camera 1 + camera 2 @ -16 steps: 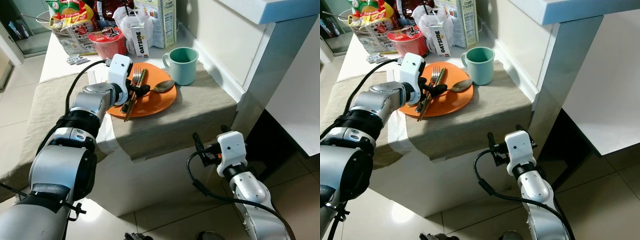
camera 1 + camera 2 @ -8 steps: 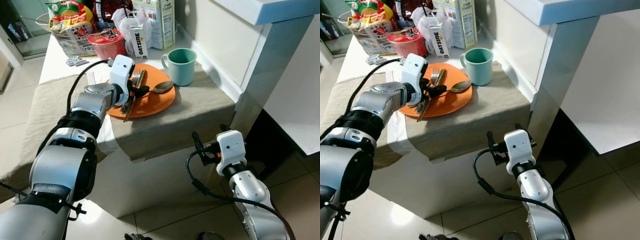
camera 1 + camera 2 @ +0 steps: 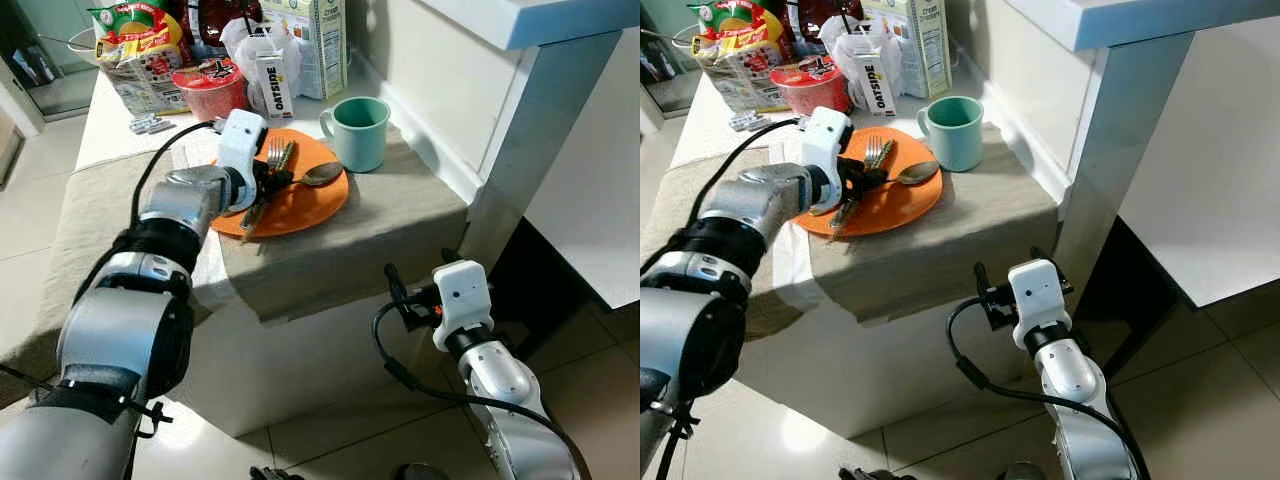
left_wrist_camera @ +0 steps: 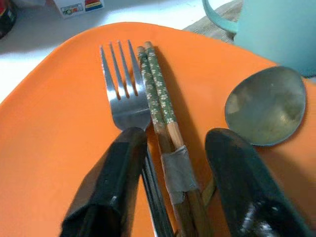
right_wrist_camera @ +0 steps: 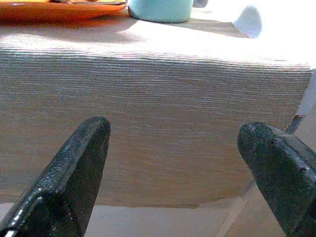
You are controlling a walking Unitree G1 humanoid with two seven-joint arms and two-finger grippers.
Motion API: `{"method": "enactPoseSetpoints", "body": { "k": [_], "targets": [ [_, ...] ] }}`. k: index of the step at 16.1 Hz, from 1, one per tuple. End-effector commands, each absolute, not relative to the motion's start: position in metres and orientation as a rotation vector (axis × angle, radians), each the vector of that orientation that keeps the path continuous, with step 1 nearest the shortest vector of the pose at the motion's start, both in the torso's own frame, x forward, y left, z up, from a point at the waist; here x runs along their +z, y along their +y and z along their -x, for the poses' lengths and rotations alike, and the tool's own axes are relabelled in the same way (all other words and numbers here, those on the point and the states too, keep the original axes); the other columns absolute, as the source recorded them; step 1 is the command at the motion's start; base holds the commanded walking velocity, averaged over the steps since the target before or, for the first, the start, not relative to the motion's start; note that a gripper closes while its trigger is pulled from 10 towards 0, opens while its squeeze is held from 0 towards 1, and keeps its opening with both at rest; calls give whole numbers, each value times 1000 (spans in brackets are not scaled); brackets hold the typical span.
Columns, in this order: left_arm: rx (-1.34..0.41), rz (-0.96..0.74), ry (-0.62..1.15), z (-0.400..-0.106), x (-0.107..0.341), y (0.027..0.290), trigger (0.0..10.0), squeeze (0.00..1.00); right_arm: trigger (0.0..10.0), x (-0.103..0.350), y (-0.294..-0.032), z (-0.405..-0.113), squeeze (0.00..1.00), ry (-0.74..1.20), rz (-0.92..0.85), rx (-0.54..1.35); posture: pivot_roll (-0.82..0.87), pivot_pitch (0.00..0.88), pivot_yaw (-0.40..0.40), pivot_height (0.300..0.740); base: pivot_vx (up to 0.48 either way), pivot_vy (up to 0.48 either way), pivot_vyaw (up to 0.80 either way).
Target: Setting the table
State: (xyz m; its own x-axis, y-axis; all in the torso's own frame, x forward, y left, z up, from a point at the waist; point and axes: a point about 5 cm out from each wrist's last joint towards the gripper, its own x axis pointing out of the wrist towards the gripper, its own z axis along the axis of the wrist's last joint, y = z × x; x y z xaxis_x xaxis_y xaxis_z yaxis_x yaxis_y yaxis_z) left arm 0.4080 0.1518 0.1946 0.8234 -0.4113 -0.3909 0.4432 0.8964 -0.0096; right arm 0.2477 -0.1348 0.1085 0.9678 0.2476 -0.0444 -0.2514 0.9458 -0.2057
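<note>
An orange plate lies on the beige cloth near the table's corner. On it are a fork, a taped pair of green-patterned chopsticks and a spoon. A teal mug stands just right of the plate. My left gripper is low over the plate and open. Its fingers straddle the chopsticks, one finger lying over the fork's handle. My right gripper hangs open below the table's front edge and faces the draped cloth, holding nothing.
Behind the plate stand an oat-milk carton, a red noodle cup, snack bags and a tall carton. A white counter post rises right of the table. Tiled floor lies below.
The picture has shifted slightly. My left gripper stays over the cutlery on the plate, and the right arm has not moved.
</note>
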Motion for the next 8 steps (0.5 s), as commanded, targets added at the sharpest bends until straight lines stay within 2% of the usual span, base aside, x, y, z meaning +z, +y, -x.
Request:
{"method": "enactPoseSetpoints", "body": {
  "k": [1, 4, 8],
  "targets": [
    [-433, -40, 597, -394, 152, 160, 0, 0, 10000, 110, -133, -249, 0, 12, 212, 257, -151, 72, 117, 740, 0, 0, 0],
    [-409, -65, 593, -394, 151, 165, 0, 0, 10000, 110, -133, -249, 0, 15, 213, 256, -151, 75, 117, 740, 0, 0, 0],
    [-419, -181, 537, -396, 154, 166, 0, 0, 10000, 110, -133, -249, 0, 17, 215, 255, -152, 81, 118, 740, 0, 0, 0]
  ]
}}
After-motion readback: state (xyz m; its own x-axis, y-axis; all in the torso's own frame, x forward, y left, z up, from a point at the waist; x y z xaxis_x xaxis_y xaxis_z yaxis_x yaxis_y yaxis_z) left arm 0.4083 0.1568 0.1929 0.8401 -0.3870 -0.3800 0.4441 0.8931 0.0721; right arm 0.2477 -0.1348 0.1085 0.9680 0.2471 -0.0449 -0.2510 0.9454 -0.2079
